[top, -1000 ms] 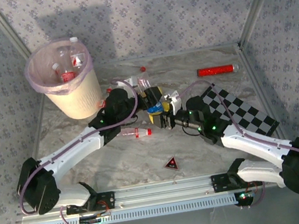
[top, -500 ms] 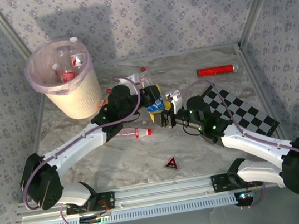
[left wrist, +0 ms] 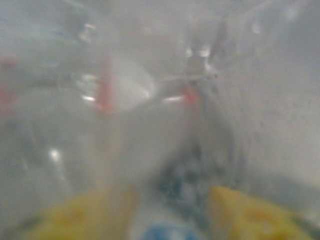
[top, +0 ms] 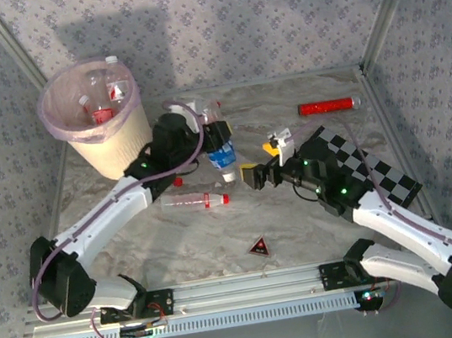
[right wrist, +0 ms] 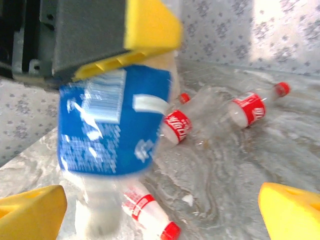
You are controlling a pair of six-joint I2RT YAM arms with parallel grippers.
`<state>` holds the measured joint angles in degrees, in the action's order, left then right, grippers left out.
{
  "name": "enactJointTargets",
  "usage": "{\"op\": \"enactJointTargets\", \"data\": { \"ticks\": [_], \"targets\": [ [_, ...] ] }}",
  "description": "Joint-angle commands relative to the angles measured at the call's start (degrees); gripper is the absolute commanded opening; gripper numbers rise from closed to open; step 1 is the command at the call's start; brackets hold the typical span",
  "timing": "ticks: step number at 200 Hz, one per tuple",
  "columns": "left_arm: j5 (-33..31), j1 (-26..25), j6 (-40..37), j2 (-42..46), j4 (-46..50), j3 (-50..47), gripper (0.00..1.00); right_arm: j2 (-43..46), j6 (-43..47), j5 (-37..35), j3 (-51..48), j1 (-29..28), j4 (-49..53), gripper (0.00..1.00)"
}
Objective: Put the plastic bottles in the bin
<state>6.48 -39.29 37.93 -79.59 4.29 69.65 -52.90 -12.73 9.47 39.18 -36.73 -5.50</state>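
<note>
Your right gripper has drawn back from the blue-labelled bottle toward the checkerboard mat, its yellow fingers now spread wide with nothing between them. Your left gripper has swung that bottle closer to the bin and is clamped tight on it. The bin's near wall rises just beside your left arm, a red-labelled bottle lies on the table near that arm, and the red tube and dark triangle sit well apart.

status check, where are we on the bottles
Left hand shut on blue-label bottle. Right hand open beside it. Bin at far left, bottles inside. More bottles loose on table.
</note>
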Motion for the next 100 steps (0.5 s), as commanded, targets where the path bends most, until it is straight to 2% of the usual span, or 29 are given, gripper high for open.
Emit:
{"op": "enactJointTargets", "data": {
  "ticks": [1,13,34,56,82,100],
  "targets": [
    [0.4,5.4,-10.3,5.5,12.3,9.2,0.35,2.8,3.0,-2.3,1.5,0.9,7.7,1.0],
    [1.3,10.1,-13.8,6.8,17.5,13.4,0.35,4.0,3.1,-2.6,1.1,1.0,9.3,1.0],
    [3.2,21.9,-17.7,7.9,23.6,20.6,0.34,5.5,2.9,-2.8,0.2,1.2,10.9,1.0],
    [1.8,32.9,-21.7,6.6,27.5,28.0,0.32,6.0,2.8,-3.0,0.0,1.3,12.0,1.0],
    [-5.6,40.1,-27.9,1.9,29.7,35.0,0.29,6.0,2.6,-2.9,0.4,1.2,12.8,1.0],
    [-5.6,44.3,-29.5,-3.4,30.8,38.9,0.26,6.1,2.7,-2.7,0.6,1.1,13.9,1.0]
  ]
}}
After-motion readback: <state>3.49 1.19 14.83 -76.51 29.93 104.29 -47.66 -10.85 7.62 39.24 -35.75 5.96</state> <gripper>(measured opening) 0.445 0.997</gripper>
